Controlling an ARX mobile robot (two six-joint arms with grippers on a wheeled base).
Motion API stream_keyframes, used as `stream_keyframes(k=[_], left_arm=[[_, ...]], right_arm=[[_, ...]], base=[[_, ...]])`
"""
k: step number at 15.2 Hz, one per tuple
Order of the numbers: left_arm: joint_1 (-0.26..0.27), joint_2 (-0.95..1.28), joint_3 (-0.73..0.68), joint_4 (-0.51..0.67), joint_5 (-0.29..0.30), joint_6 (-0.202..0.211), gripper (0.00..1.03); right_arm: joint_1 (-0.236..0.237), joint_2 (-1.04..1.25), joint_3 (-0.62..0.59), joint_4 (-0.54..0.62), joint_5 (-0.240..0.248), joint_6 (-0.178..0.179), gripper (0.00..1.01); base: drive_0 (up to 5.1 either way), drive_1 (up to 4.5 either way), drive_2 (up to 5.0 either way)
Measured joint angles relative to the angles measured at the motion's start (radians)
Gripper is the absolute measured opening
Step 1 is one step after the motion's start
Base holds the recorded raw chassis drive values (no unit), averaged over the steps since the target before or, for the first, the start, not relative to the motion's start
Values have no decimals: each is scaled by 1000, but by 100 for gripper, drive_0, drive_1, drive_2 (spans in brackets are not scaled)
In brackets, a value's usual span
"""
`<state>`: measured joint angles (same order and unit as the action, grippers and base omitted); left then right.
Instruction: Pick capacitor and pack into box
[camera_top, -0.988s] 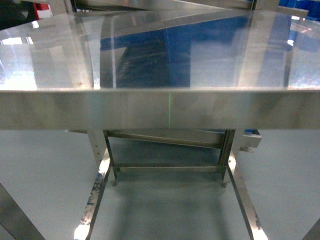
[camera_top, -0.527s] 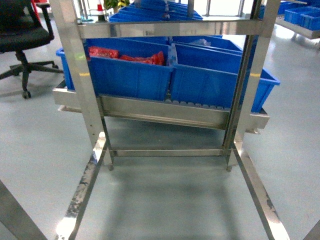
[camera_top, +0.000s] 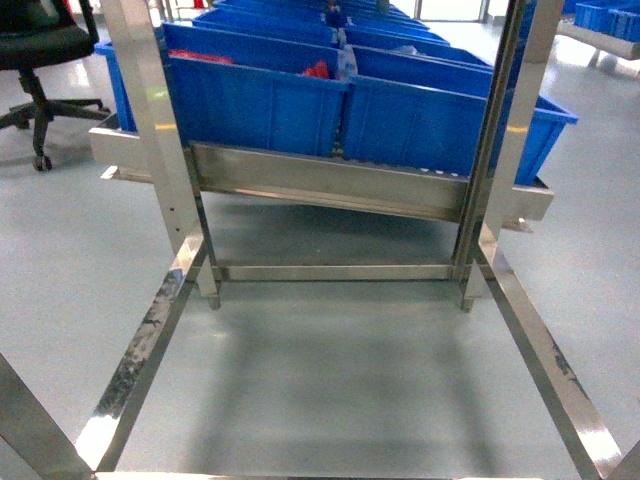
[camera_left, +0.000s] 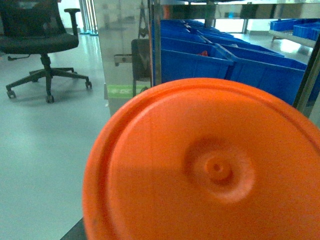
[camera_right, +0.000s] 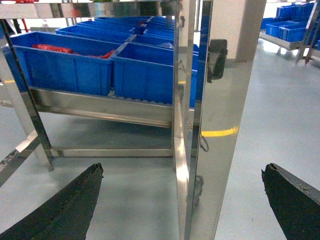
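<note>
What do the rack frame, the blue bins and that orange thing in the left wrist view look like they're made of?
Rack frame: looks like polished stainless steel, mirror-bright with reflections. Blue bins: apparently moulded plastic, uniform colour with a soft sheen. Capacitor: its orange end face fills the left wrist view; smooth, with a moulded rim and centre dimple, suggesting plastic, though it could be only a sleeve or cap.

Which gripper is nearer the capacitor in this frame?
Left. The orange capacitor fills the left wrist view, right at that gripper. The right gripper is open and empty, facing the steel rack post, no capacitor in its view.
</note>
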<state>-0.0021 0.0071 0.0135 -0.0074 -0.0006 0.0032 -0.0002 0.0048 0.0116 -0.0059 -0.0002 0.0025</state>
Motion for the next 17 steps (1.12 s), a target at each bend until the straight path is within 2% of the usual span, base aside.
stream_keyframes(k=[7,17], left_arm=[[0,0,0,0,0,0,44],[2,0,0,2,0,0,44]], right_arm=[[0,0,0,0,0,0,98],[0,0,0,3,1,0,98]], base=[[7,7,7],[-489,256,256]])
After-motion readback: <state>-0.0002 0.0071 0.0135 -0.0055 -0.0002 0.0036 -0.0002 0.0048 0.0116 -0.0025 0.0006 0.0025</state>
